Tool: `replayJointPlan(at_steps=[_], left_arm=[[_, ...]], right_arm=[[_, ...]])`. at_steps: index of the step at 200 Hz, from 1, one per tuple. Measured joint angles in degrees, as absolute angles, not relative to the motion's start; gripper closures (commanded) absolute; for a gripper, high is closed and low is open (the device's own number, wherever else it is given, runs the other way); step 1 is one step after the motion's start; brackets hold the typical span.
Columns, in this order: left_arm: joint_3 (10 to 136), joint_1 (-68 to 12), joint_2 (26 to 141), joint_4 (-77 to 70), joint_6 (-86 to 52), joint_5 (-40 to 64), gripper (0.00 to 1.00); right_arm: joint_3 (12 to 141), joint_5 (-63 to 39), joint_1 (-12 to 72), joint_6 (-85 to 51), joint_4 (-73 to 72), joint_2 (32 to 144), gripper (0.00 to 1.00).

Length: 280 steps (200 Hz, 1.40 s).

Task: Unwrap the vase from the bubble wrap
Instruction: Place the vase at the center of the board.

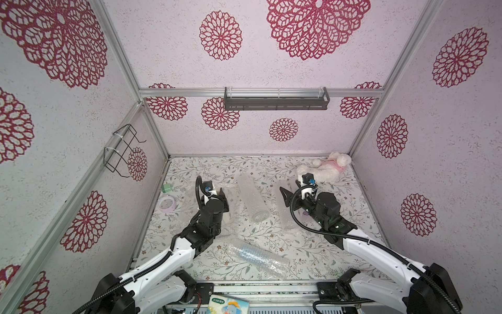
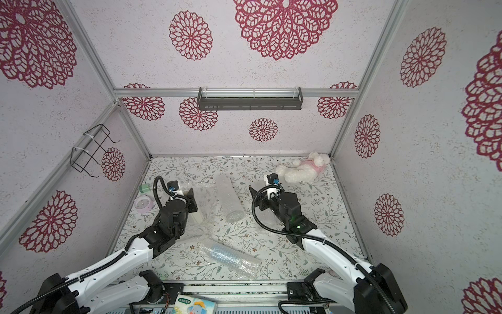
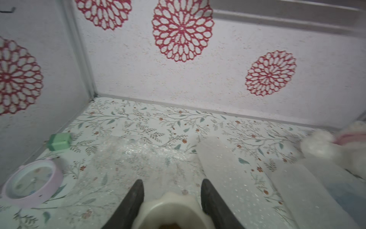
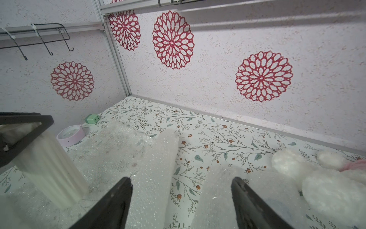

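White plush toy (image 1: 326, 170) lies in far right corner. Green cube (image 1: 166, 187) and lilac clock (image 1: 168, 204) sit near left wall. Wire rack (image 1: 121, 148) hangs above; grey shelf (image 1: 275, 102) on back wall.

Floral table (image 1: 271, 168) bears bubble wrap (image 1: 251, 198); plush toy (image 1: 326, 168); clock (image 1: 168, 204); green block (image 1: 166, 187).

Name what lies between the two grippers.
A whitish translucent bubble-wrap roll, in both top views, between the left gripper holding a cream vase and open right gripper.

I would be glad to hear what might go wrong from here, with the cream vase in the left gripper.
The left gripper clamps the cream vase near its rim only, so it may slip or tilt. The loose bubble wrap beneath it could make a wobbly footing when it is set down.
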State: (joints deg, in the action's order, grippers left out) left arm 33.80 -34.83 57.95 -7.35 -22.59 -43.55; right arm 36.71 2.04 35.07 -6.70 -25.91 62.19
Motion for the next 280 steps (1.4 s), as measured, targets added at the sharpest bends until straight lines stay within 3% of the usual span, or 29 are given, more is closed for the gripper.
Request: replayJointPlan(at_steps=[61, 150, 198, 224, 251, 280], left_arm=[[34.3, -24.9, 57.5, 4.1, -30.8, -60.0, 0.71], [37.0, -19.2, 57.2, 24.5, -50.9, -81.6, 0.70], [40.8, -14.9, 62.5, 44.2, -72.0, -84.7, 0.69], [43.8, -12.5, 68.6, 55.9, -86.0, -84.6, 0.74], [48.3, -11.6, 76.4, 74.9, -102.8, -83.4, 0.72], [49.3, -11.9, 82.5, 84.6, -112.1, -83.4, 0.69]], right_arm=[[36.7, 0.1, 35.2, -7.1, -26.3, 63.9, 0.19], [44.4, -3.0, 36.1, -7.1, -24.7, 70.8, 0.19], [49.4, -4.9, 36.3, -7.1, -23.0, 75.0, 0.19], [51.3, -5.5, 36.7, -7.1, -22.5, 77.6, 0.19], [53.0, -5.9, 37.4, -7.1, -21.3, 79.0, 0.19], [53.7, -5.9, 37.8, -7.0, -21.0, 79.1, 0.19]])
